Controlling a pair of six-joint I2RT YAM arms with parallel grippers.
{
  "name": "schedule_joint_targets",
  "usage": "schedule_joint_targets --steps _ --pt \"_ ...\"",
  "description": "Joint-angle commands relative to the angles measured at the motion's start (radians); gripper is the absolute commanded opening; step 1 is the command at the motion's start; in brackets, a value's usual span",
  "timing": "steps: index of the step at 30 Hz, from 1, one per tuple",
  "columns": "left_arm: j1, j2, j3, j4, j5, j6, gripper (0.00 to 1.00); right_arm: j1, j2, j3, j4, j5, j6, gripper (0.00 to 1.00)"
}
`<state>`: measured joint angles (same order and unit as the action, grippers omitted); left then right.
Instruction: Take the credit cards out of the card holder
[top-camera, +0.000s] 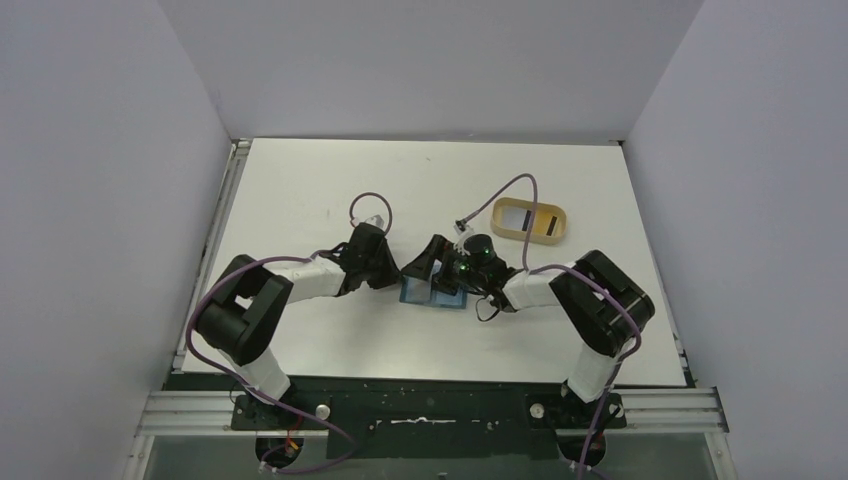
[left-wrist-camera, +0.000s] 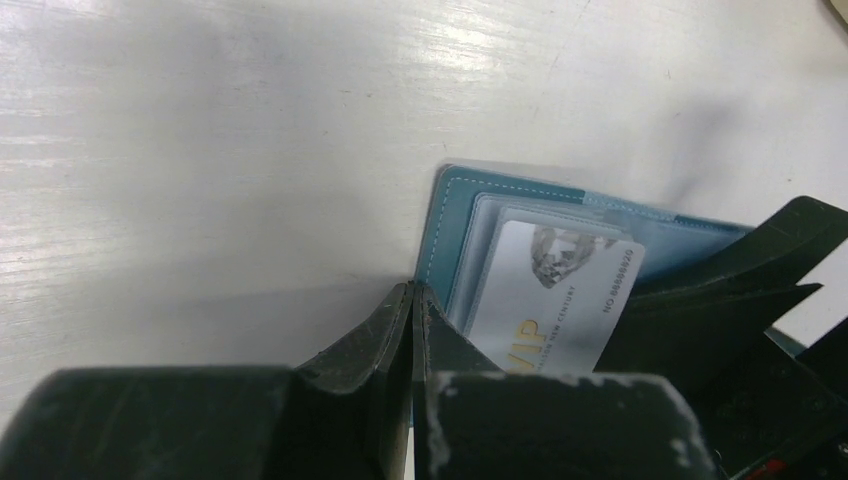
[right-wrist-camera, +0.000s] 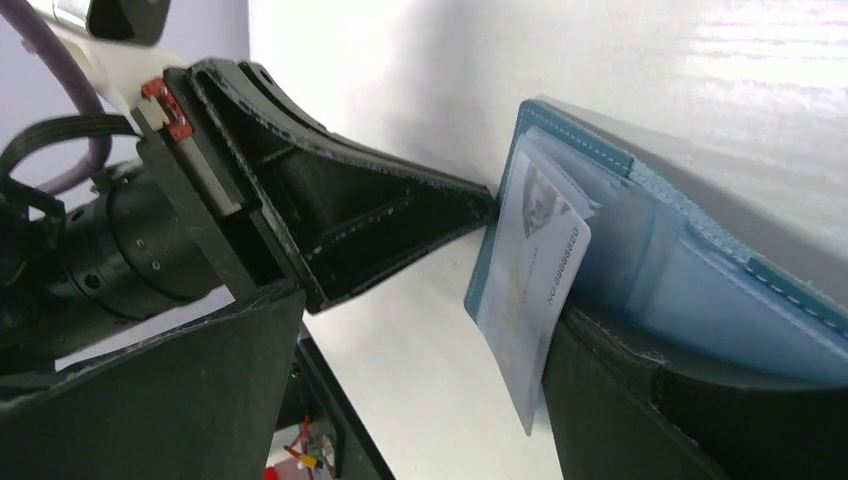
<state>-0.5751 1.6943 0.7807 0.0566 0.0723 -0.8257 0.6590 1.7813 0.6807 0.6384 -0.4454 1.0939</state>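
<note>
The teal-blue card holder (top-camera: 434, 294) lies open on the white table between my two grippers, with clear plastic sleeves showing inside it (left-wrist-camera: 452, 215) (right-wrist-camera: 700, 280). A whitish credit card (left-wrist-camera: 548, 300) with gold "VIP" lettering sticks partly out of a sleeve (right-wrist-camera: 528, 290). My left gripper (left-wrist-camera: 413, 292) is shut, its tips touching the holder's left edge (top-camera: 402, 274). My right gripper (right-wrist-camera: 425, 330) is open around the protruding card. One of its fingers (right-wrist-camera: 650, 400) lies against the sleeves, and the card's edge rests against that finger. It shows in the top view (top-camera: 442, 266).
A tan rounded tray (top-camera: 512, 212) stands at the back right of the table. A pale card with a black stripe (top-camera: 545, 222) lies in it. Purple cables loop above both wrists.
</note>
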Motion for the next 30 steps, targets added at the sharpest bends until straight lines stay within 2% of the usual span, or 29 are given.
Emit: schedule_joint_targets --steps 1,5,11,13,15,17,21,23,27,30 --pt "-0.003 0.023 -0.022 -0.09 -0.012 0.028 0.0 0.003 -0.124 0.027 -0.155 -0.027 -0.078 0.85" --pt "0.001 0.026 -0.022 -0.088 -0.013 0.029 0.0 -0.017 -0.198 0.029 -0.282 -0.018 -0.135 0.85" --pt "0.001 0.035 -0.015 -0.086 -0.01 0.03 0.0 -0.036 -0.198 -0.02 -0.253 -0.014 -0.128 0.8" --pt "0.001 0.035 -0.014 -0.089 -0.009 0.032 0.0 -0.037 -0.182 -0.033 -0.23 -0.004 -0.118 0.7" --pt "0.001 0.033 -0.015 -0.092 -0.009 0.032 0.0 -0.038 -0.164 -0.042 -0.218 0.006 -0.115 0.53" --pt "0.001 0.033 -0.017 -0.093 -0.009 0.034 0.0 -0.038 -0.144 -0.047 -0.221 0.02 -0.119 0.42" --pt "0.001 0.031 -0.02 -0.095 -0.008 0.033 0.0 -0.038 -0.126 -0.06 -0.228 0.036 -0.131 0.41" --pt "0.001 0.03 -0.02 -0.096 -0.009 0.035 0.0 -0.039 -0.13 -0.067 -0.247 0.052 -0.144 0.35" --pt "0.001 0.033 -0.02 -0.097 -0.008 0.038 0.0 -0.049 -0.143 -0.075 -0.301 0.071 -0.173 0.18" --pt "0.001 0.034 -0.02 -0.098 -0.008 0.04 0.0 -0.052 -0.162 -0.071 -0.351 0.076 -0.193 0.11"
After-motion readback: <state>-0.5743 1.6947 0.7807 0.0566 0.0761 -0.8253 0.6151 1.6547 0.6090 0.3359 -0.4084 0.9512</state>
